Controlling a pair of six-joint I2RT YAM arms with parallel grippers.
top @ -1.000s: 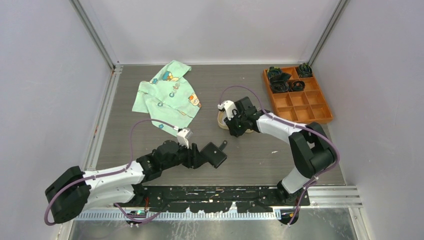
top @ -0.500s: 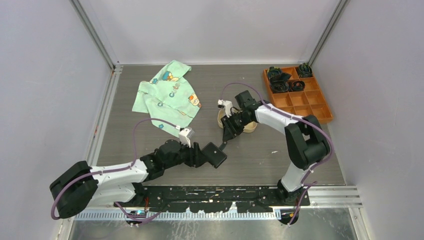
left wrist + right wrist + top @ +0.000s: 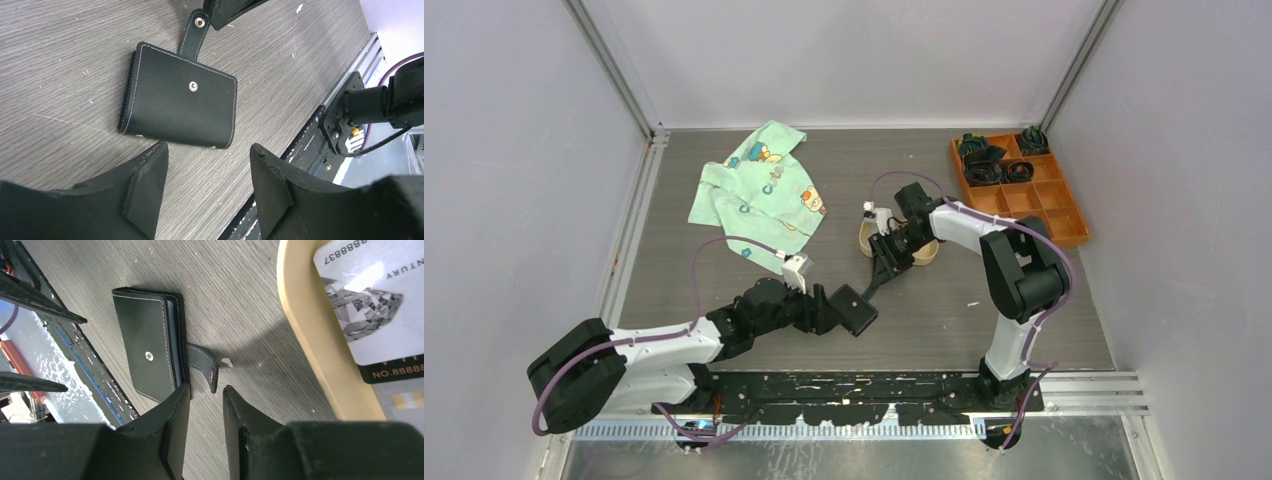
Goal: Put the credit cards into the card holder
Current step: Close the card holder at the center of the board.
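The black card holder point(image 3: 182, 102) lies closed on the table, its snap tab point(image 3: 197, 30) undone and sticking out. My left gripper point(image 3: 209, 152) is open just short of the holder's folded edge, with nothing between its fingers. My right gripper point(image 3: 206, 389) is open by a narrow gap, and the tip of the tab point(image 3: 207, 367) lies just beyond its fingertips. Credit cards rest in the beige tray point(image 3: 310, 325): a white one with a diamond picture point(image 3: 370, 295), a dark one point(image 3: 395, 372) and a grey one point(image 3: 405, 400). In the top view the holder point(image 3: 856, 312) sits between both grippers.
A mint-green printed cloth point(image 3: 759, 190) lies at the back left. An orange compartment box point(image 3: 1024, 200) with black items stands at the back right. The metal rail point(image 3: 874, 385) along the table's near edge runs close to the holder.
My right gripper has turned and moved a little, level, toward the holder's snap tab. The left jaws have widened a little. The holder has barely shifted.
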